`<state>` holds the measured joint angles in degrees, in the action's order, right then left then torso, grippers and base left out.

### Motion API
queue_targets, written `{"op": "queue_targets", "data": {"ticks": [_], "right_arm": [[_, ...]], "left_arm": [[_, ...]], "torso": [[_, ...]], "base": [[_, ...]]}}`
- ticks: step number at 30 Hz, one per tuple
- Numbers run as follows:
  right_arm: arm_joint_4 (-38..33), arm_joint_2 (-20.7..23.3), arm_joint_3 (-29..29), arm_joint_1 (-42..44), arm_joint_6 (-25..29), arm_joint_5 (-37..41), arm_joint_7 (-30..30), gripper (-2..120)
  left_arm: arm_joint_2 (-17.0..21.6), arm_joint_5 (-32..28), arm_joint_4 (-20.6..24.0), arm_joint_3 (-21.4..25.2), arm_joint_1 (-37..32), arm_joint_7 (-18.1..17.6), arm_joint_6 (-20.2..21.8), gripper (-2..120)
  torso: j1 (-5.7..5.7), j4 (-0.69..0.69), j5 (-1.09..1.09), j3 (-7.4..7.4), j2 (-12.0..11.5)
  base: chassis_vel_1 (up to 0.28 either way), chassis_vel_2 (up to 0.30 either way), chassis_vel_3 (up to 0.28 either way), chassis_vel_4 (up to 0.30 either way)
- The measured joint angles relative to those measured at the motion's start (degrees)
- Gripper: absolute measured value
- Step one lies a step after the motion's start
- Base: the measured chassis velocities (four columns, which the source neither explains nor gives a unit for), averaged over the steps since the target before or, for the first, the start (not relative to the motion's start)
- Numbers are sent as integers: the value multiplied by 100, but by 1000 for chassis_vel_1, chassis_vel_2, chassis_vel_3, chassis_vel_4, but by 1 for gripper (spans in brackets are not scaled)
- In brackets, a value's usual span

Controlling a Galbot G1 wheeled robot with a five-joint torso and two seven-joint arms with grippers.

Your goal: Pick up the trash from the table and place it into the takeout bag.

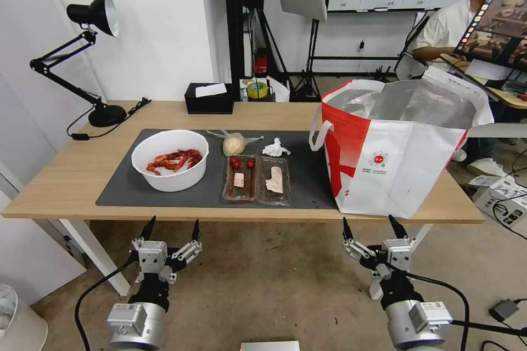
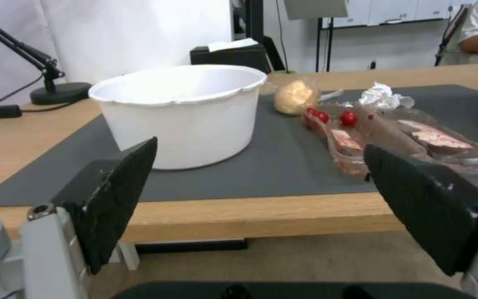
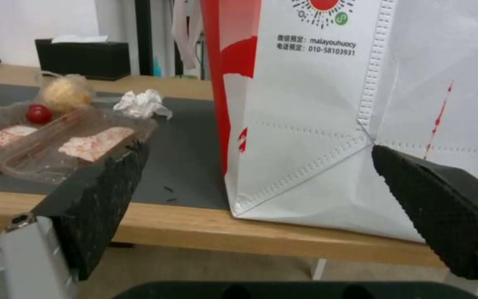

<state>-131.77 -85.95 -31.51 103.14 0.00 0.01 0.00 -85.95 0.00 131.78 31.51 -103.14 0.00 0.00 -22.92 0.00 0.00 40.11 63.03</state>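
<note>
Head view: the tabletop (image 1: 66, 175) carried a dark grey mat (image 1: 121, 189) w/ the trash on it. A white bowl (image 1: 170, 160) of red crayfish shells sat at the mat's left. To its right lay two clear trays (image 1: 256, 179) side by side, touching, w/ scraps and small red bits inside. Behind them were a clear bag w/ a beige lump (image 1: 234, 143) and a crumpled tissue (image 1: 275, 148), a bit apart. The takeout bag (image 1: 395, 164) stood upright at the right end of the tabletop, mouth open, foil lining showing. A black tissue box (image 1: 208, 98) and a lamp (image 1: 93, 66) stood at the back. Both arms hung below the front edge: left gripper (image 1: 171, 230) in front of the bowl, right gripper (image 1: 374, 228) in front of the takeout bag, fingers spread, holding nothing.

Left wrist view: left fingers (image 2: 120, 195) were wide apart, w/ the bowl just past the tabletop edge between them and the trays beside it.

Right wrist view: right fingers (image 3: 103, 203) were spread too, facing the takeout bag's lower corner; trays, tissue and bagged lump lay beside it.
</note>
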Motion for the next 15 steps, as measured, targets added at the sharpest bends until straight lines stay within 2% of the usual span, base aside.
{"op": "queue_targets", "data": {"ticks": [15], "right_arm": [[0,0,0,0,0,0,0,100]], "left_arm": [[0,0,0,0,0,0,0,100]], "torso": [[0,0,0,0,0]], "base": [[0,0,0,0]]}}
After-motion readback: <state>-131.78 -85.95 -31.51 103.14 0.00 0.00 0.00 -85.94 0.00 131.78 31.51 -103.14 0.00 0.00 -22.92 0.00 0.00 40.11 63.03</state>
